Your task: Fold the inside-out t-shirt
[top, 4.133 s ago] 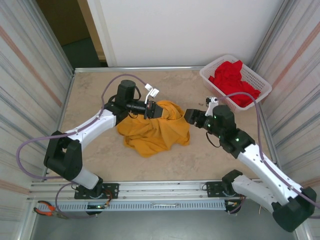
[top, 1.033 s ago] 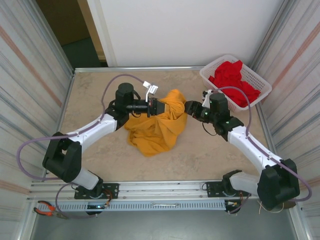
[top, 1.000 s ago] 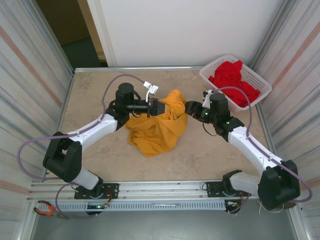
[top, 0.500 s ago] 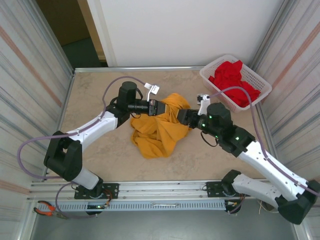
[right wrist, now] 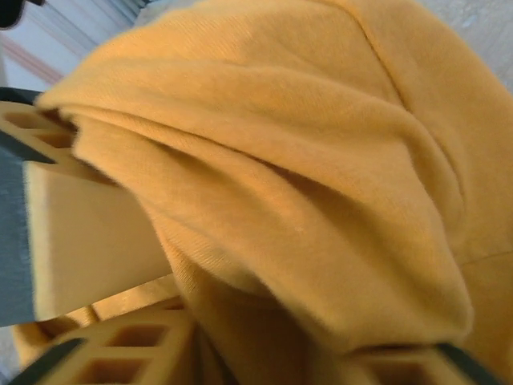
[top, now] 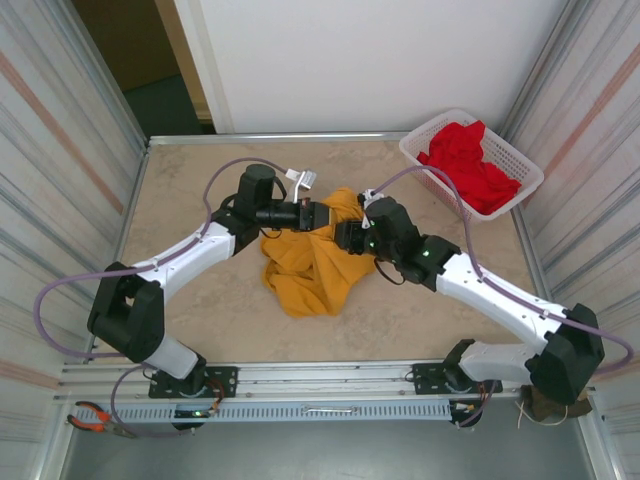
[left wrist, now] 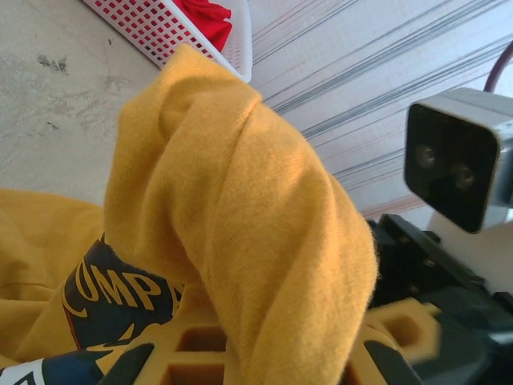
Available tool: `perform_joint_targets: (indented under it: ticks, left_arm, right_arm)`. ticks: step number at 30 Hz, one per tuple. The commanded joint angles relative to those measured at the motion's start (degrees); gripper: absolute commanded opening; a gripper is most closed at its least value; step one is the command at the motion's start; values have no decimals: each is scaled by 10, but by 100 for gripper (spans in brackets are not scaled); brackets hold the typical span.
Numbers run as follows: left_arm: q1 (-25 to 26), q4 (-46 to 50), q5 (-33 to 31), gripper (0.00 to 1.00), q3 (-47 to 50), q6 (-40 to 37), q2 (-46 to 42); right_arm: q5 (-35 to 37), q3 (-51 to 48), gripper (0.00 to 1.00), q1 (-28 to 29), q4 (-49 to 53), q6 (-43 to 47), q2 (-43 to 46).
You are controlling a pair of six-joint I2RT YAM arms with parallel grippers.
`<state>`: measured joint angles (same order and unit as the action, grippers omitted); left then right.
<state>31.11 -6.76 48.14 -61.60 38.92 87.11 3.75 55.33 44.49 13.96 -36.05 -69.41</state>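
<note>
Two tools (top: 324,213) (top: 346,238), t-shirt (top: 305,272) between them

even bright light, soft shadows — wrist views blurred close-up

The left arm (top: 190,255) runs out from its base in a long low sweep, elbow bent and wrist level, to the top edge of the t-shirt (top: 310,275). The left gripper (top: 322,214) points sideways toward the other arm. It is clamped on a raised fold of the t-shirt, with cloth bunched between its fingers (left wrist: 397,333). The right arm (top: 490,295) stretches in from the opposite side, forearm low. The right gripper (top: 347,236) meets the t-shirt's upper right part, nearly nose to nose with the left one. Its fingers (right wrist: 96,357) straddle a bulge of cloth; whether they pinch it is unclear.
</note>
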Motion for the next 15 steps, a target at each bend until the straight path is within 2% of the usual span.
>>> perform_joint_targets:
  ticks: [1, 2, 5, 7, 11, 15]
  left_arm:
    - [-1, -48, 10, 0, -4, 39, -26]
    - [-4, -46, 6, 0, -1, 42, -28]
    - [-17, -34, -30, 24, 16, 48, -37]
    - [-31, -40, -51, 34, 34, 59, -39]
    - [-53, -60, -70, 35, 64, 66, -26]
    - [-52, -48, -79, 35, 65, 35, -16]
  right_arm:
    - [-11, 13, 0, -25, -21, 5, -3]
    - [-29, 8, 0, -35, -25, 4, 5]
    - [-87, -13, 0, -63, -51, 7, 48]
    - [-157, -30, 0, -87, -84, 11, 84]
    - [-282, -68, 0, -134, -161, 0, 148]
    - [-340, -85, 0, -157, -205, -16, 163]
